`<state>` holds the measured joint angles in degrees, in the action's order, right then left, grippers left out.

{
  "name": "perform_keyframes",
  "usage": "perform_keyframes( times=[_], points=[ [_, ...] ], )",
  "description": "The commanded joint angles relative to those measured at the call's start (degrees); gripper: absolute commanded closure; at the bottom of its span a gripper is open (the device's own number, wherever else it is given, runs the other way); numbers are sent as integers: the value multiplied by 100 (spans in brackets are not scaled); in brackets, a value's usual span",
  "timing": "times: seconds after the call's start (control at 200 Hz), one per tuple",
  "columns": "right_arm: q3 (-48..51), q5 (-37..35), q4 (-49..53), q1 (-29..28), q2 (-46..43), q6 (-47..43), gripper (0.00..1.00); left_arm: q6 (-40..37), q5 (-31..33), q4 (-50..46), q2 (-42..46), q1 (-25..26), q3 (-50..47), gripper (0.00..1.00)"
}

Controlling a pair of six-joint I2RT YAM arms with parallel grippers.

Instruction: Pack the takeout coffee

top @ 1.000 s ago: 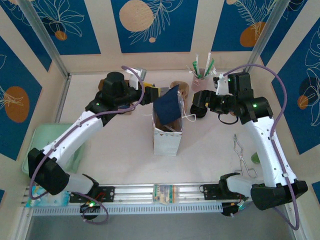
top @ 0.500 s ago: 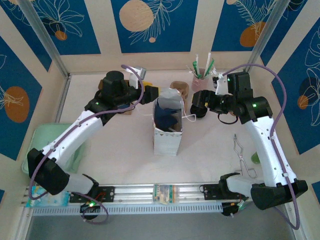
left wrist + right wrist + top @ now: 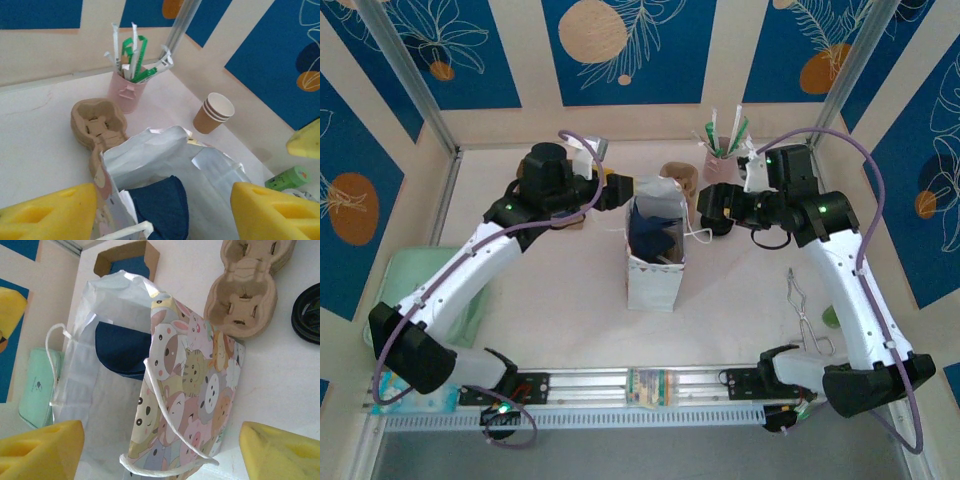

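A white paper bag is set upright near the middle of the table, a little nearer the far edge, and its top is left open. One side is covered with cartoon animal faces. A dark blue folded thing is seen inside, and what lies under it is hidden.
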<state>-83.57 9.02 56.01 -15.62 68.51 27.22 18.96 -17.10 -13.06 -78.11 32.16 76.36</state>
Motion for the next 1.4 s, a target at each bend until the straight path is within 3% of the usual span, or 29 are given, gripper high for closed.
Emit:
perform_keyframes(
  times=[0.0, 0.2, 0.67, 1.396],
  points=[
    [-165, -101, 206, -143, 95, -128, 17, 20, 221, -368, 125, -11, 205, 27],
    [-242, -431, 380, -412, 267, -231, 16, 205, 67, -614, 76, -148, 187, 26],
    [-362, -761, 481, -941, 587, -340, 26, 222, -12, -927, 8, -166, -4, 24],
    [-371, -935, 453, -1207, 872, -383, 41, 179, -130, -1037, -319, -158, -50, 25]
  ],
)
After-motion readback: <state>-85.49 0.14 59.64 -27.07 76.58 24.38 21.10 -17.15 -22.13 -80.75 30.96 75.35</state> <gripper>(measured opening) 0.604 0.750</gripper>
